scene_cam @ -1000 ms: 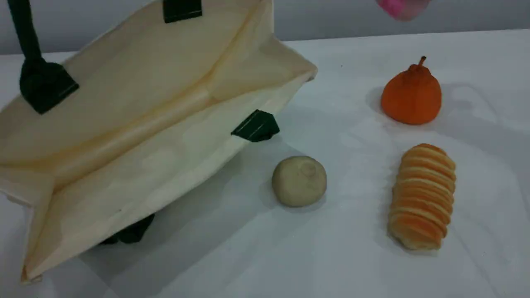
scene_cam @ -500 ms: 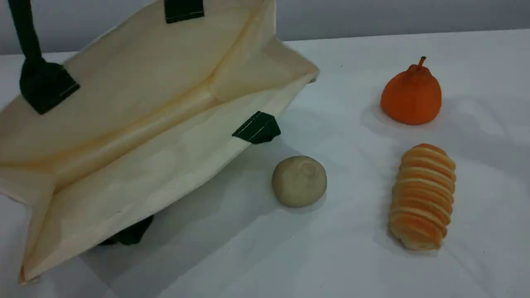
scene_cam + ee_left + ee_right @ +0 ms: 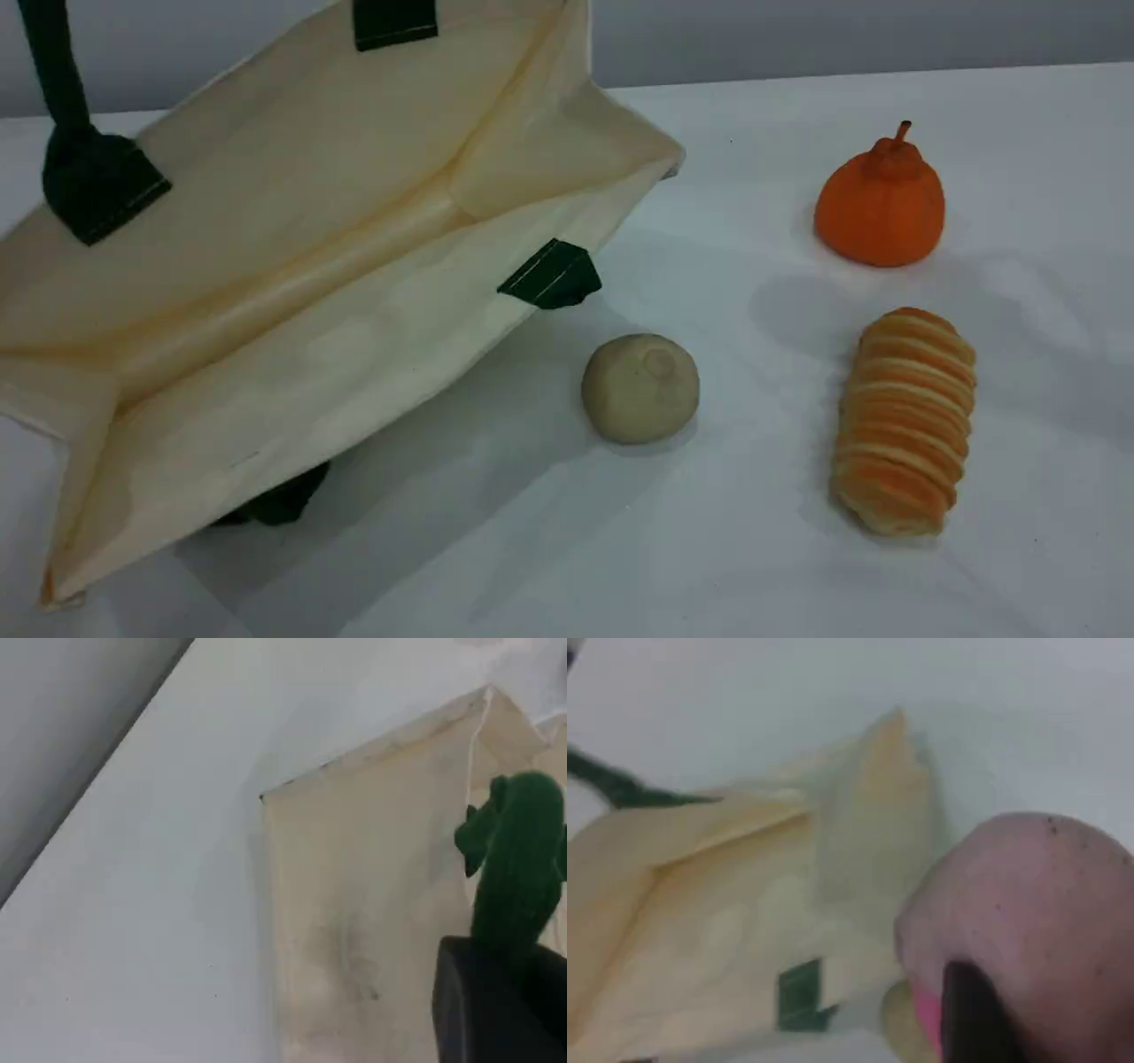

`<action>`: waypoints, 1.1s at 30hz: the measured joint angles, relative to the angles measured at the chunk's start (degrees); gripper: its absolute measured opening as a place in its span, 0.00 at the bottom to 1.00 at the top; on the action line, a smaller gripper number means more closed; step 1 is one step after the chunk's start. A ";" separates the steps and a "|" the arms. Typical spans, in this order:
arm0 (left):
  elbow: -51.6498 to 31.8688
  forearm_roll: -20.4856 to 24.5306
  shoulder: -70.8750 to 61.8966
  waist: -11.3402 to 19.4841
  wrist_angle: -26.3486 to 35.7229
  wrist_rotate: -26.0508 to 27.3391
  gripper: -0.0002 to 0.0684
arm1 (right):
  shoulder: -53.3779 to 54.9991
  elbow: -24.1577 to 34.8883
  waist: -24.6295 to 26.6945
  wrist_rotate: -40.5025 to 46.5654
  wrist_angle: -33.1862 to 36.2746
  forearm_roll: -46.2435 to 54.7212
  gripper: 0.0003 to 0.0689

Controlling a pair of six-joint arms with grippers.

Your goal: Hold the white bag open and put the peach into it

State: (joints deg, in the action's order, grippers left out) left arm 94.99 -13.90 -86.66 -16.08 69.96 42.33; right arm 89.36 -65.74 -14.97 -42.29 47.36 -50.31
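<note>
1. While the near half of the tabletop [image 3: 549,549] carries only bystanders, the work is going on above it: a ridged bread roll [image 3: 904,421] lies at about four o'clock, and a beige bun-like ball [image 3: 640,387] sits near the middle, just beside the bag's lower edge.
2. Filling the nine-to-eleven o'clock side, the white bag [image 3: 292,266] stands tipped with its mouth gaping toward the viewer, one wall lifted by its dark green strap [image 3: 53,66].
3. In the left wrist view the left hand [image 3: 496,1005] is clamped together on that green strap, holding the mouth open.
4. At two o'clock an orange pear-shaped fruit [image 3: 880,208] rests untouched, well apart from the bag.
5. The peach [image 3: 1019,930] is off the tabletop and out of the scene view; the right wrist view shows it held in the right hand [image 3: 966,1019], whose fingers are closed on it, with the bag's mouth below and to the left.
6. My reading: this is the carry step, with the peach lifted but not yet dropped in.
7. Next, the right hand would need to travel toward ten o'clock until the peach sits squarely over the opening, lower, then let go, while the left holds the strap steady.
</note>
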 joint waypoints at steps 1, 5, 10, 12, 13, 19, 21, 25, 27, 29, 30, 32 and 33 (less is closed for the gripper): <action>0.00 0.00 0.00 0.00 0.00 0.00 0.14 | -0.97 0.93 -0.83 -0.51 -1.01 -0.40 0.45; 0.00 0.00 -0.05 0.00 0.00 0.00 0.14 | -3.98 4.11 -4.84 -1.74 -4.09 -0.53 0.45; 0.00 0.00 -0.05 0.00 0.00 -0.06 0.14 | -4.57 4.23 -6.74 -1.81 -4.37 -0.56 0.45; 0.00 0.00 -0.05 0.00 0.00 -0.22 0.14 | -4.57 4.23 -6.74 -1.76 -4.67 -0.58 0.45; 0.00 0.00 -0.05 0.00 0.00 -0.79 0.14 | -4.57 4.23 -6.74 -1.76 -4.67 -0.58 0.45; 0.00 -0.79 -0.55 0.00 0.00 -1.21 0.14 | -4.57 4.23 -6.74 -1.76 -4.75 -0.58 0.45; 0.00 -2.41 -1.63 -0.05 0.00 -1.21 0.14 | -4.57 4.23 -6.74 -1.76 -4.81 -0.58 0.45; 0.00 -4.43 -4.46 -0.05 -0.08 -1.38 0.14 | -4.57 4.23 -6.74 -1.76 -4.87 -0.58 0.45; 0.05 -5.17 -5.33 -0.05 -0.14 -1.38 0.14 | -4.57 4.23 -6.74 -1.82 -4.99 -0.58 0.45; 0.15 -6.29 -5.33 -0.05 -0.14 -1.05 0.14 | -4.57 4.23 -6.74 -1.82 -5.12 -0.58 0.45; 0.57 -6.80 -5.28 -0.05 -0.07 -0.84 0.14 | -4.57 4.23 -6.74 -2.07 -5.32 -0.58 0.45; 1.98 -7.11 -5.23 -0.05 0.06 -0.84 0.14 | -4.57 4.23 -6.74 -2.41 -5.46 -0.58 0.45; 2.92 -7.36 -5.23 -0.05 0.06 -0.84 0.14 | -4.57 4.23 -6.74 -2.41 -5.46 -0.58 0.45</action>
State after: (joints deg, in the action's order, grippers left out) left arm 97.91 -21.26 -91.89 -16.13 70.03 41.49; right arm 84.79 -61.52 -21.71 -44.70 41.89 -50.89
